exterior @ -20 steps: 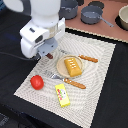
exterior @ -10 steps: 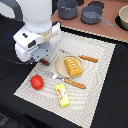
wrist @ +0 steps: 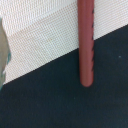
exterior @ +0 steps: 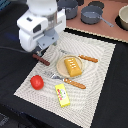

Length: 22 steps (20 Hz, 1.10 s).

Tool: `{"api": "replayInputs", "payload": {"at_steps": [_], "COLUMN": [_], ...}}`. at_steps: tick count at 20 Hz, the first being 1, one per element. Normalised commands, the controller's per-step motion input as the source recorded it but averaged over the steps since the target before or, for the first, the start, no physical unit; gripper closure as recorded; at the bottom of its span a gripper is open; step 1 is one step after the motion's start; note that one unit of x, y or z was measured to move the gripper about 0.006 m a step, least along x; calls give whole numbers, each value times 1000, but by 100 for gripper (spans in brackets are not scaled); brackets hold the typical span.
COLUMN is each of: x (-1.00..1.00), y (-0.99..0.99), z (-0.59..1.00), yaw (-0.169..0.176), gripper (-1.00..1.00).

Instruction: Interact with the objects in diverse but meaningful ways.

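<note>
A thin dark-brown sausage (exterior: pixel 41 60) lies across the edge of the woven mat (exterior: pixel 100 75), half on the dark table, on the exterior view's left. My gripper (exterior: pixel 43 50) hangs just above it, its fingers wide open. The wrist view shows the sausage (wrist: pixel 86 42) close below, untouched. A red tomato (exterior: pixel 36 82) sits near the mat's left corner. An orange-yellow bread block (exterior: pixel 73 65) rests on a round plate (exterior: pixel 61 67). Toward the mat's front edge lies a flat yellow packet (exterior: pixel 62 95).
A wooden-handled knife (exterior: pixel 88 58) lies beside the plate, and a wooden-handled fork (exterior: pixel 74 83) lies in front of it. Two grey pots (exterior: pixel 70 7) (exterior: pixel 92 15) and a bowl (exterior: pixel 123 17) stand on the brown surface behind the mat. Dark table surrounds the mat.
The arm has shifted a little above the mat's left edge. The sausage has moved toward the front; the other toy foods lie where they were.
</note>
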Motion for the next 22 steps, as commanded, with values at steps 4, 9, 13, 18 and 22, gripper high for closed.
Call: {"api": "replayInputs", "payload": {"at_steps": [4, 9, 13, 18, 22], "x": [447, 466, 495, 355, 319], "y": [-819, -778, -655, -560, -506], "z": [753, 369, 25, -182, -264], "yaw": [-27, -43, -35, -19, -22], "gripper": [-100, -100, -100, -100, -100]}}
